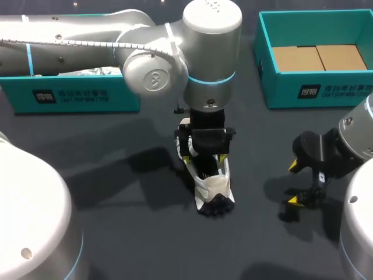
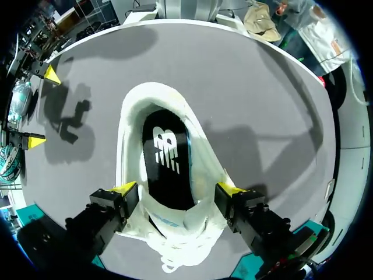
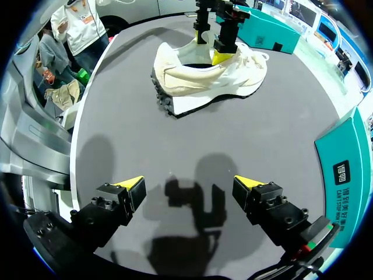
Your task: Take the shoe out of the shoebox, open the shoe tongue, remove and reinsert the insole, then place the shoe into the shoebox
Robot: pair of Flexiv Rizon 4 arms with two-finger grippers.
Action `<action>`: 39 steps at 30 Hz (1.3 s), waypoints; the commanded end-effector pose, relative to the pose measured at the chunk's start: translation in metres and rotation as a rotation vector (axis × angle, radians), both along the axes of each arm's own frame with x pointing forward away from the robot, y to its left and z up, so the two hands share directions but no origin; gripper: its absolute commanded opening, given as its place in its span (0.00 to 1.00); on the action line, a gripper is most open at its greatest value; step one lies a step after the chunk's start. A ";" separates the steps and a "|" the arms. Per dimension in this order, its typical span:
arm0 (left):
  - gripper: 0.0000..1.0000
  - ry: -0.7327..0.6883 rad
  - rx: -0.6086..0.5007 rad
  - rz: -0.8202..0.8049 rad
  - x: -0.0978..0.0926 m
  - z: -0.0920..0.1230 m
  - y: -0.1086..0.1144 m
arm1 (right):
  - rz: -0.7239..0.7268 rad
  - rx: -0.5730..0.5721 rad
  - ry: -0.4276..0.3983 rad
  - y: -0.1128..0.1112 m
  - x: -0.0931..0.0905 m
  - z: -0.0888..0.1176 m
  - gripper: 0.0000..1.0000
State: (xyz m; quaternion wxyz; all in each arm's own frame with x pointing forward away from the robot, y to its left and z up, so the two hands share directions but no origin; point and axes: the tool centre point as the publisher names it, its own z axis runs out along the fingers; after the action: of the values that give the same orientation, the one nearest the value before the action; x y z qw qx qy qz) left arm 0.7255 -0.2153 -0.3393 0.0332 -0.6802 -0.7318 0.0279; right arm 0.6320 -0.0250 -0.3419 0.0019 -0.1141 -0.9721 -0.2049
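A white shoe (image 1: pixel 213 185) with a black sole stands on the dark table, heel toward the front edge. My left gripper (image 1: pixel 204 156) comes down on it from above. Its yellow-tipped fingers (image 2: pixel 125 188) press the upper from both sides at the collar. Between them the shoe (image 2: pixel 192 146) gapes open, showing a black insole (image 2: pixel 166 157) with a white mark lying inside. In the right wrist view the shoe (image 3: pixel 204 79) lies side-on, with the left gripper (image 3: pixel 211 46) clamped across it. My right gripper (image 1: pixel 296 184) hovers open and empty to the shoe's right, also seen at the left edge of the left wrist view (image 2: pixel 42 108).
A teal shoebox (image 1: pixel 315 90) with cardboard in its bottom stands at the back right. A second teal box part (image 1: pixel 76 96) with crumpled paper sits at the back left, under my left arm. Bare table lies under my right gripper (image 3: pixel 189 185).
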 end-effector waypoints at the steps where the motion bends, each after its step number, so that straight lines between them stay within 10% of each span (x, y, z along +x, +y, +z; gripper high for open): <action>1: 0.86 0.000 -0.014 0.010 0.002 0.001 0.004 | -0.001 -0.001 -0.002 0.000 -0.002 0.001 1.00; 39: 0.74 -0.110 -0.064 0.150 0.006 0.001 0.008 | -0.001 -0.001 -0.002 0.000 -0.002 0.001 1.00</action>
State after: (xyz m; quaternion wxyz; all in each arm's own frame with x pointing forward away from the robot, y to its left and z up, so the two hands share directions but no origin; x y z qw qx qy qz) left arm 0.7334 -0.2109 -0.3370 -0.0278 -0.6235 -0.7812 0.0158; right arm 0.6319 -0.0250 -0.3419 0.0019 -0.1141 -0.9721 -0.2049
